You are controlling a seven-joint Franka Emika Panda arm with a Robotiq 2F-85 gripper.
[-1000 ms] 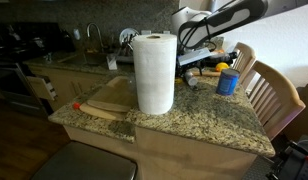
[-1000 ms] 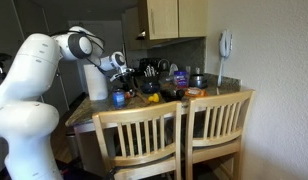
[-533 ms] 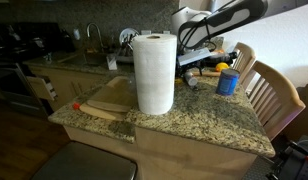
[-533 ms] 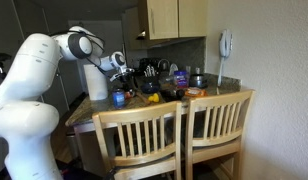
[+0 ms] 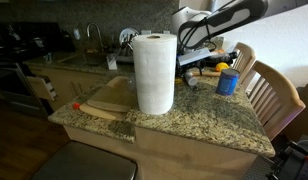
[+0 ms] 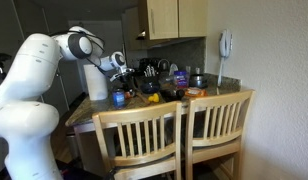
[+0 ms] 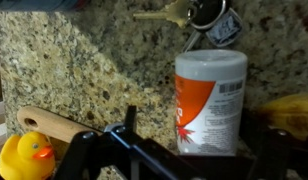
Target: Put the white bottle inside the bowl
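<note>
In the wrist view the white bottle (image 7: 209, 95), slim with an orange label, lies on its side on the granite counter. My gripper (image 7: 194, 128) is open around its lower part. The left finger stands clear of the bottle's side, and the right finger is a dark shape close to its other side. In both exterior views the gripper (image 5: 194, 62) (image 6: 122, 76) hangs low over the cluttered far part of the counter, and the bottle is hidden there. In the second exterior view a dark bowl sits on the counter near the gripper.
A big paper towel roll (image 5: 154, 72) stands mid-counter beside a wooden cutting board (image 5: 109, 100). A blue container with a silver top (image 5: 227, 80) (image 6: 119, 97) is near the gripper. A yellow rubber duck (image 7: 29, 155), a wooden handle (image 7: 54, 125), keys (image 7: 199, 14) and two chairs (image 6: 184, 130) are close by.
</note>
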